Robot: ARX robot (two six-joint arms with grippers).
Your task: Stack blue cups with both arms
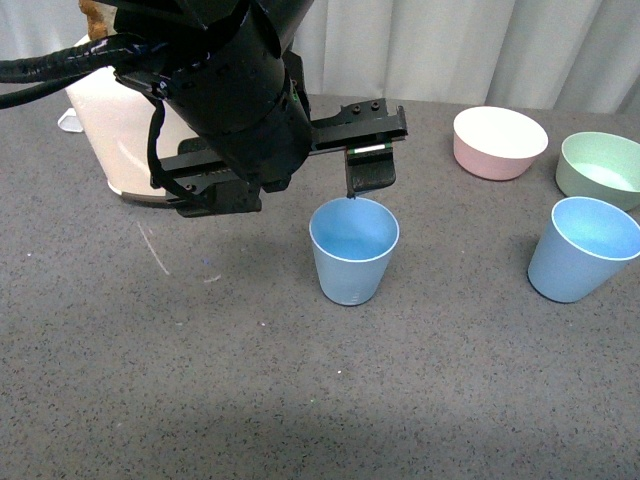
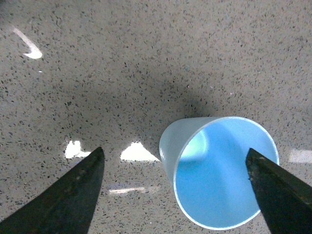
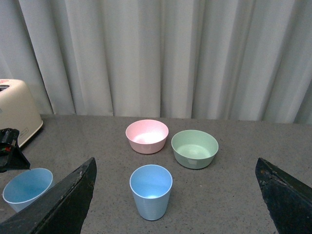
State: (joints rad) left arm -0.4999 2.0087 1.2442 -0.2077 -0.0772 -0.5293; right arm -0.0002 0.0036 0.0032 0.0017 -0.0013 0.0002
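One blue cup (image 1: pixel 354 250) stands upright mid-table. My left gripper (image 1: pixel 285 190) hovers just above and behind it, open. In the left wrist view the cup (image 2: pixel 219 180) lies between the spread fingers, close to one fingertip (image 2: pixel 273 190), and the gripper (image 2: pixel 175 190) touches nothing. The second blue cup (image 1: pixel 582 248) stands upright at the right. My right gripper (image 3: pixel 175 162) does not show in the front view. It is open and empty, held back from and above that cup (image 3: pixel 151 192), which stands between its fingers in the wrist view. The first cup (image 3: pixel 27 187) shows there too.
A pink bowl (image 1: pixel 500 142) and a pale green bowl (image 1: pixel 600 168) sit behind the right cup; both show in the right wrist view, pink (image 3: pixel 146 136) and green (image 3: pixel 194 148). A white toaster (image 1: pixel 120 130) stands at the back left. Curtains hang behind the table.
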